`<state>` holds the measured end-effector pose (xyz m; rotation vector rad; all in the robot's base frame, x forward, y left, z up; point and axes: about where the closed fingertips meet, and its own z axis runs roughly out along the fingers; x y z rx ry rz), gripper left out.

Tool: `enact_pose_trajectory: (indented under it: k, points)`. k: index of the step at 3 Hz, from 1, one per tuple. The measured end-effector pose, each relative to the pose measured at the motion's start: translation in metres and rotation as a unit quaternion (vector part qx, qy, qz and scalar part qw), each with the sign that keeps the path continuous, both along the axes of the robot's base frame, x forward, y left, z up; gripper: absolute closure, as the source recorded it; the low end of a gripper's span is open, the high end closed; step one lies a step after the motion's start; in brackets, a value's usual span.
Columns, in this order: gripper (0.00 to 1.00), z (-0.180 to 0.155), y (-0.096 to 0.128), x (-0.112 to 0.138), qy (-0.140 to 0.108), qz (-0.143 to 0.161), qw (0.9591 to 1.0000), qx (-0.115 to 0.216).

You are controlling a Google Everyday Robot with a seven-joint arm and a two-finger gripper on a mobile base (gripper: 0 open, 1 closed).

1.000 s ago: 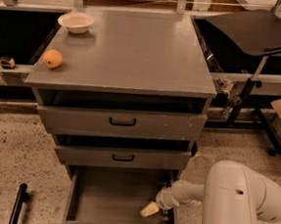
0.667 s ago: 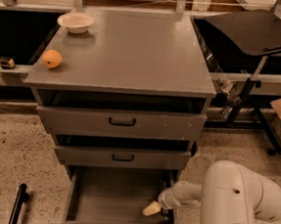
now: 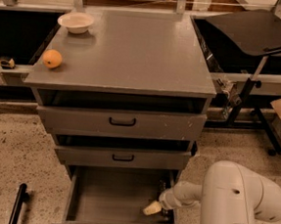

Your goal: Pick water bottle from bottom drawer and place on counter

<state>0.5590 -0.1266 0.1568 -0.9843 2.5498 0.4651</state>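
Note:
The bottom drawer (image 3: 108, 197) is pulled open below two wider drawers, and its grey interior shows. My gripper (image 3: 152, 208) reaches in from the right and sits low in the drawer's front right corner, its cream tip near the floor. A small glinting shape (image 3: 162, 188) lies against the right wall just behind the gripper. It may be the water bottle, but I cannot tell for sure. The counter (image 3: 131, 49) is the flat grey cabinet top above.
An orange fruit (image 3: 52, 58) and a white bowl (image 3: 76, 22) sit on the counter's left side. A black tilted tray on a stand (image 3: 256, 28) is at the right. My white arm (image 3: 240, 206) fills the lower right. A black bar (image 3: 18, 205) lies on the floor at the left.
The gripper has barely shifted inside the drawer. Nothing else has moved.

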Motion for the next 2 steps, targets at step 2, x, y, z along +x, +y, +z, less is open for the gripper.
enact_pose_trajectory:
  k: [2]
  points:
    - [0.00,-0.0045,-0.0095,0.0115,-0.005,-0.029,0.9995,-0.012]
